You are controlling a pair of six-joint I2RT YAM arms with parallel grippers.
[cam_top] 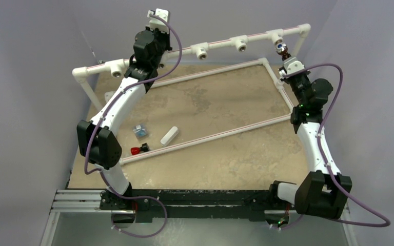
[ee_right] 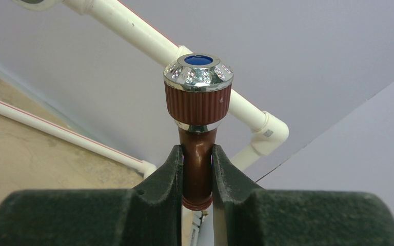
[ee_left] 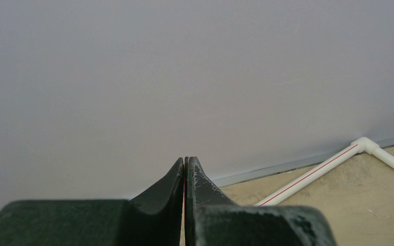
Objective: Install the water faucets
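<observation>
My right gripper [ee_right: 197,149] is shut on the stem of a reddish-brown water faucet [ee_right: 198,102] with a ribbed knob and a chrome cap with a blue centre. In the top view this faucet [cam_top: 283,49] hangs just below the rightmost tee fitting [cam_top: 276,37] of the raised white pipe, with the right gripper [cam_top: 289,62] under it. A second faucet [cam_top: 139,149] with a red end lies on the table at front left. My left gripper [ee_left: 185,160] is shut on nothing and points at the back wall near the pipe's left end.
The raised white pipe carries more tee fittings [cam_top: 201,51] [cam_top: 241,44] [cam_top: 117,72]. A white oblong block [cam_top: 169,136] and a small blue-and-silver part [cam_top: 141,130] lie on the tan table [cam_top: 225,102]. Lower white pipes [cam_top: 210,137] cross the table.
</observation>
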